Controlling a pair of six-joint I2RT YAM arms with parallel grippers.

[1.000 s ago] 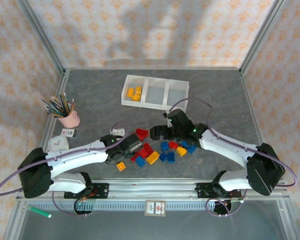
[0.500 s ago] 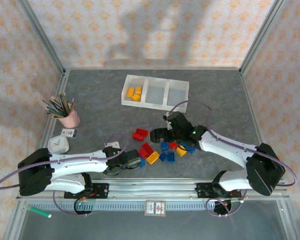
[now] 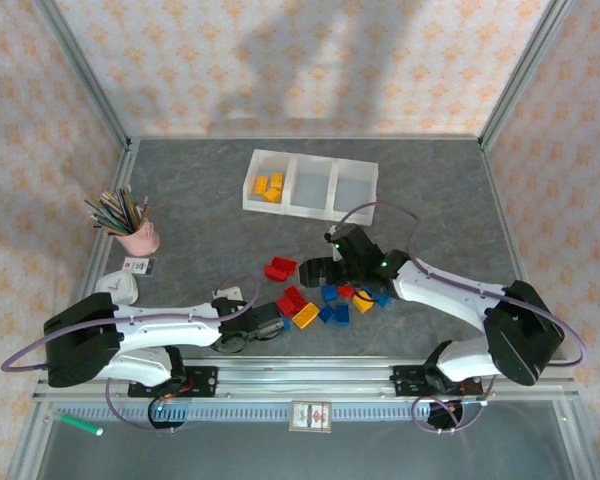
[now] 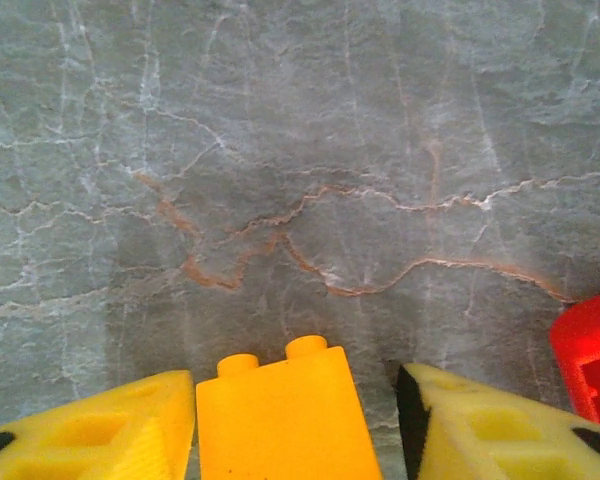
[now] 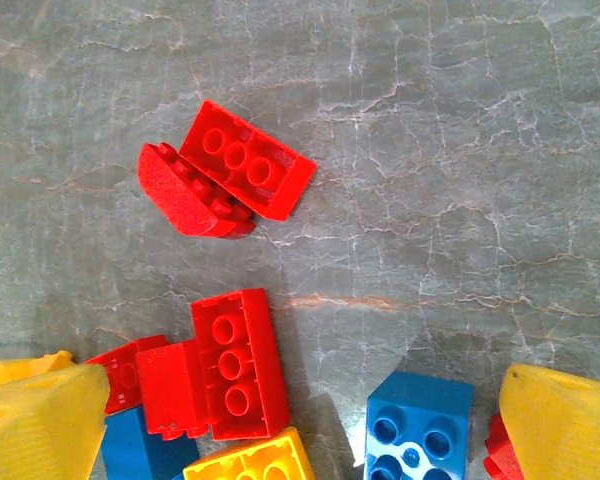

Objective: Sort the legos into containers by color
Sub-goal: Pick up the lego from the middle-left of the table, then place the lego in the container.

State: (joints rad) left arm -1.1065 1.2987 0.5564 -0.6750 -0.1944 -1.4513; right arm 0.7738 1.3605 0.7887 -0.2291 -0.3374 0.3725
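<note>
Yellow-orange brick (image 4: 280, 425) sits btwn the fingers (image 4: 100, 430) of the L gripper (image 4: 295, 374) in the L wrist view, low over the grey marbled table (image 4: 300, 150). Its 2 studs sit side by side across the gap and point away from the wrist, twd frame top. The body runs off the bottom edge, so its long axis can't be read. The pad at frame L looks against it and a dark sliver shows by the other pad. Can't tell if it's pinched or just bracketed. A red brick (image 4: 592, 355) lies just beside, at frame R.

Top view: the L gripper is at the near-L end of the loose legos (image 3: 330, 292), well apart from the tray (image 3: 291, 183). Tray's long axis runs L–R and it has 3 compts in a row, w/ yellow bricks (image 3: 268, 186) in the L one. The loose pile is mid-table, btwn tray and arm bases.

R gripper (image 5: 295, 380) hovers over the pile, jaws spread wide w/ nothing in them.
- Red block (image 5: 230, 365): hollow underside up, long axis up-down in frame.
- Second red (image 5: 248, 172): hollow underside up, long axis slanting upper L to lower R, a curved red piece (image 5: 185, 195) touching its L side.
- Blue brick (image 5: 420, 425): studs up, squarish, btwn the fingers, untouched.

Pink cup of pencils (image 3: 137, 237) stands far L.
</note>
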